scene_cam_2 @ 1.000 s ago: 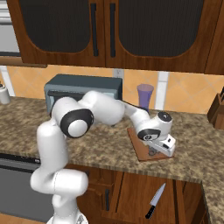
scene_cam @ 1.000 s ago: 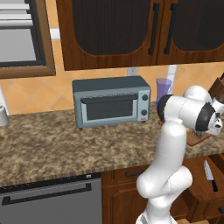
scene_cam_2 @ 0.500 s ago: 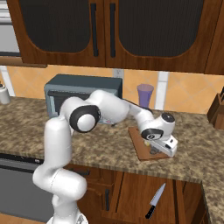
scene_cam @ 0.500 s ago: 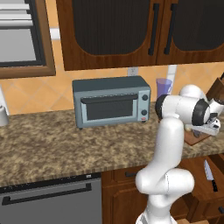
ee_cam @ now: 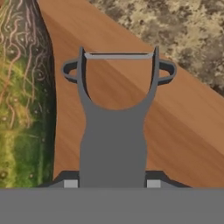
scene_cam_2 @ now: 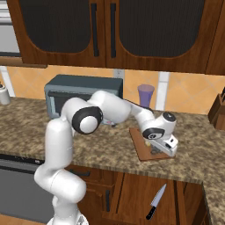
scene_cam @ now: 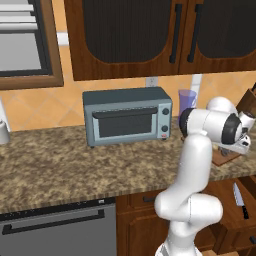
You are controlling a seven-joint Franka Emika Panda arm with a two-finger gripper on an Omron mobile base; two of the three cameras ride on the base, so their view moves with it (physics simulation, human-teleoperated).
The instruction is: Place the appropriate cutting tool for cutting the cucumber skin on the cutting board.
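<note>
We see the cutting board (scene_cam_2: 141, 147) lying flat on the granite counter (scene_cam_2: 26, 127), carrying the cucumber (ee_cam: 19, 100) and, just above its surface, the peeler (ee_cam: 114, 127). In the hand view the cucumber fills the left edge as a mottled green mass resting on the board. The peeler, a Y-shaped grey tool, rises between the two small dark fingertips (ee_cam: 70, 181), which press against the sides of its handle; its blade bar points away from the camera, over the wood (ee_cam: 175, 131). We cannot tell whether the tool touches the board. In the right base view the gripper (scene_cam_2: 163, 148) sits low over the board's right end. A purple cup (scene_cam_2: 146, 94) stands behind the board near the wall, beside the toaster oven (scene_cam: 127, 120). A kitchen knife (scene_cam_2: 156, 202) lies in an open drawer below the counter.
</note>
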